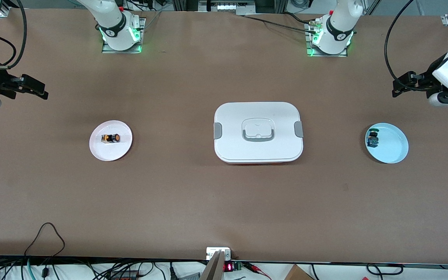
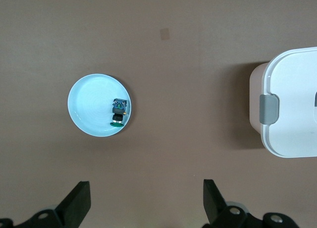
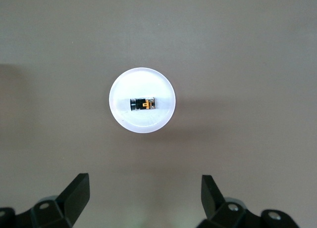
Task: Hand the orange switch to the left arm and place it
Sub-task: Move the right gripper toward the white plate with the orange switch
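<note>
The orange switch point(image 1: 110, 138) lies on its side on a small white plate point(image 1: 109, 153) toward the right arm's end of the table. In the right wrist view the switch point(image 3: 143, 104) and its plate point(image 3: 142, 125) show well clear of the gripper. My right gripper point(image 1: 39, 90) hangs open and empty over bare table at that end, its fingertips point(image 3: 81, 181) spread wide. The white lidded box point(image 1: 258, 132) stands mid-table between the two plates. My left gripper point(image 1: 399, 86) is open and empty over the left arm's end of the table.
A light blue plate point(image 1: 393, 149) toward the left arm's end holds a green-capped switch point(image 1: 373, 139). In the left wrist view this plate point(image 2: 91, 104) and the box's clipped end point(image 2: 292, 114) both show. Cables run along the table's edges.
</note>
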Motion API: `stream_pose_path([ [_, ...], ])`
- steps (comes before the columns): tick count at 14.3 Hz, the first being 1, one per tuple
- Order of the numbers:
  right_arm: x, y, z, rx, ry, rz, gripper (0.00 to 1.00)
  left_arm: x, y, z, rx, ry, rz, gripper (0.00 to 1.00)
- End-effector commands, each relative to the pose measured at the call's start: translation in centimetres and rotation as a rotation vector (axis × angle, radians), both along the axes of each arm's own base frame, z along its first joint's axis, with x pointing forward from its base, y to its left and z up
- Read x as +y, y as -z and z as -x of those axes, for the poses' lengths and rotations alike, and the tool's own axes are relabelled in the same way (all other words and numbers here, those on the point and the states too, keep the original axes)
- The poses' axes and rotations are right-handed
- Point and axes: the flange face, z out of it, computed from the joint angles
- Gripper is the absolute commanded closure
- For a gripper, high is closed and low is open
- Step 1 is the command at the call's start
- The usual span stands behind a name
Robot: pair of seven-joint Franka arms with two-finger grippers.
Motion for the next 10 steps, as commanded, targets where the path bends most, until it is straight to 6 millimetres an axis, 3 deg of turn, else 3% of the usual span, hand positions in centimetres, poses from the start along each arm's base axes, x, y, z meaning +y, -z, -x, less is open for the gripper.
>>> stream_pose_path([
  [1, 0.2, -0.9, 0.3, 0.006, -0.017, 0.004, 0.00, -0.3, -0.6, -0.2, 0.006, 0.012, 0.009, 0.00],
  [6, 0.1, -0.9, 0.0, 0.007, -0.013, -0.002, 0.00, -0.4, -0.6, -0.2, 0.006, 0.013, 0.008, 0.00],
  [10, 0.2, 1.5, -1.1, 0.048, -0.005, 0.002, 0.00, -0.4, -0.6, -0.2, 0.006, 0.013, 0.008, 0.00],
])
